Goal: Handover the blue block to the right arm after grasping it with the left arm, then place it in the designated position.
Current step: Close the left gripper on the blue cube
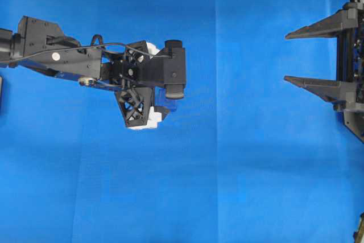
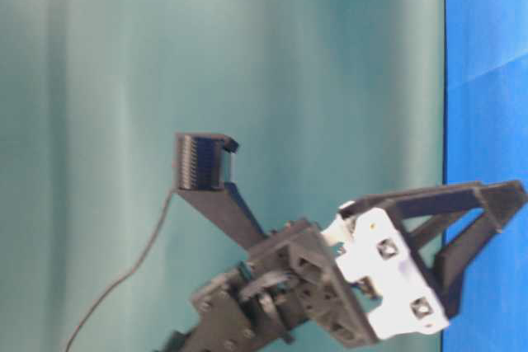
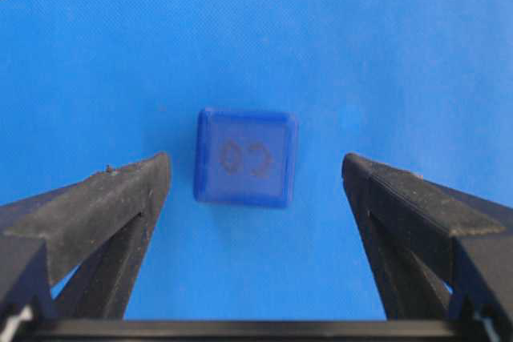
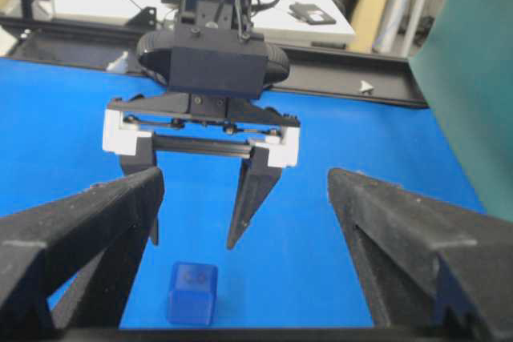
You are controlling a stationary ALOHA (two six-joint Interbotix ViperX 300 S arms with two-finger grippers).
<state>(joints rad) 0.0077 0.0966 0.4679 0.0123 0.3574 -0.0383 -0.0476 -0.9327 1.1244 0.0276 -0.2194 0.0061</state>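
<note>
The blue block (image 3: pixel 245 157) sits flat on the blue cloth (image 3: pixel 240 30), untouched. In the left wrist view it lies just ahead of the left gripper (image 3: pixel 256 178), roughly centred on the gap between the two fingertips, a little nearer the left-hand finger; a faint rounded marking shows on its upper face. The right wrist view shows the same block (image 4: pixel 192 292) standing low in the frame, with the left gripper (image 4: pixel 196 234) hanging above and a little beyond it, fingertips clear of the cloth. That gripper's fingers are spread wide and hold nothing. The right gripper (image 1: pixel 293 58) waits at the far right edge of the overhead view, well apart from the block, its fingers likewise spread and empty. The block looks like a small, rigid plastic cube with rounded edges and a smooth, slightly glossy skin; it is probably light and will not deform, but smooth faces against hard fingers could slip or let the cube twist if the pinch lands off-centre. It is much narrower than the finger gap, so clearance is generous. The sensible hold seems to be across two opposite vertical side faces, low enough to catch the flat part, not the rounded top rim, and towards one end of the fingertips, so part of the cube stays exposed for the right gripper to take at the handover. No marked target shows on the cloth.
</note>
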